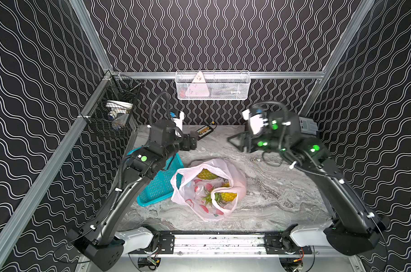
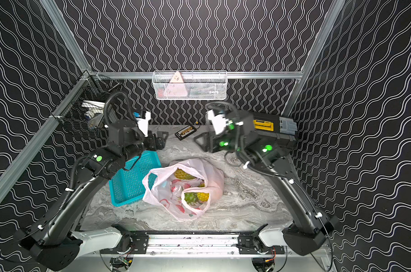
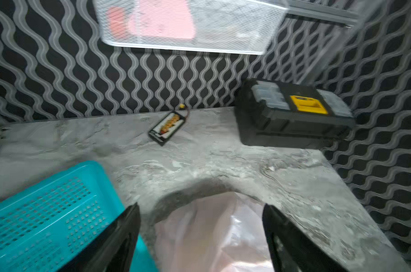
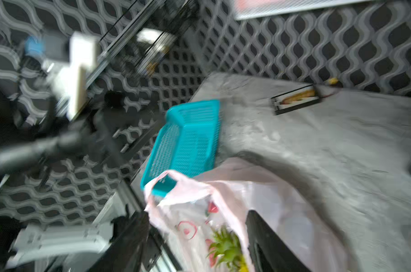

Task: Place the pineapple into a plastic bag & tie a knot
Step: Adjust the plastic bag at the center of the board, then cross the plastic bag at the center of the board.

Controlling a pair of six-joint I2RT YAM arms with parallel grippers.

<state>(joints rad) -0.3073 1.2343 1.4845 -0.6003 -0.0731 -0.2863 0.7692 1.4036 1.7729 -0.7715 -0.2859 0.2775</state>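
1. Two arms, the left arm and the right arm, rise from one rail at the front edge of the bench.
2. Above the bench's left side hangs the left gripper, jaws wide apart, gripping and touching nothing.
3. One teal basket sits at the left edge, just beside the bag.
4. One plastic bag lies mid-bench, toward the front edge, with its mouth gaping and its handles untied. Two pineapples show inside: the bare pineapple and the crowned pineapple.
5. Above the right side hangs the right gripper, jaws apart, empty, clear of the bag.
6. One small black board lies by the back edge, and one toolbox fills the back right corner.
7. Two wire baskets hang on the walls: the black wire basket on the left and the white wire basket at the back.
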